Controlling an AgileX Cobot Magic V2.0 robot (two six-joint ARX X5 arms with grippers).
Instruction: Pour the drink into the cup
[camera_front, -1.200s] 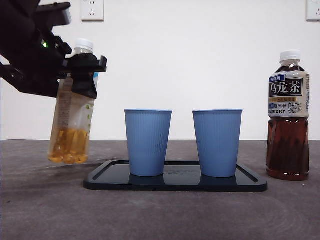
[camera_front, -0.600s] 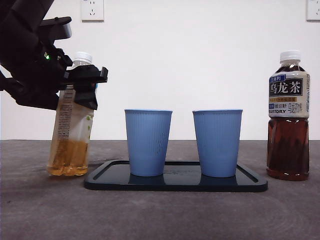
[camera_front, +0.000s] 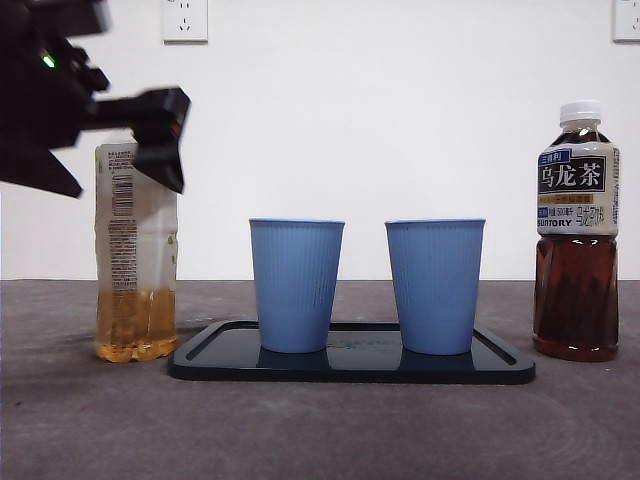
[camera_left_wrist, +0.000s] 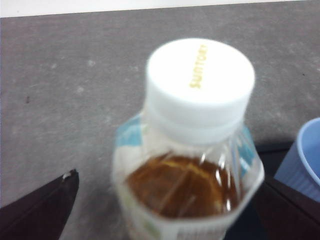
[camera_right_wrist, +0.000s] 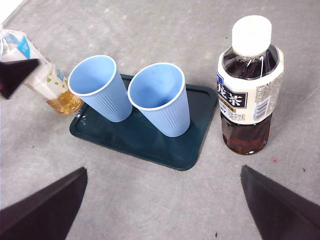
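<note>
Left claw (camera_left_wrist: 165, 200): jaws spread wide, one on each side of the pale tea bottle (camera_front: 135, 260) at shoulder height, neither jaw seen touching it. In the front view the claw (camera_front: 150, 130) sits at the bottle's top and hides the cap. The bottle stands upright on the grey surface (camera_front: 320, 420), long axis vertical, base down, just beside the end of the dark tray (camera_front: 350, 368). Its amber liquid fills only the lowest part. The white cap (camera_left_wrist: 200, 75) reads "SUNTORY" in yellow letters; the side label carries a barcode and small print too fine to read.

Right claw (camera_right_wrist: 160, 210): jaws wide apart, holding nothing, high above the surface near the tray.

Two blue ribbed cups (camera_front: 296, 285) (camera_front: 435, 285) stand upright and side by side on the tray, apart from each other, mouths up. A dark tea bottle (camera_front: 577, 230) with a white cap stands upright beyond the tray's other end; its label shows large Chinese characters and "SUNTORY".
</note>
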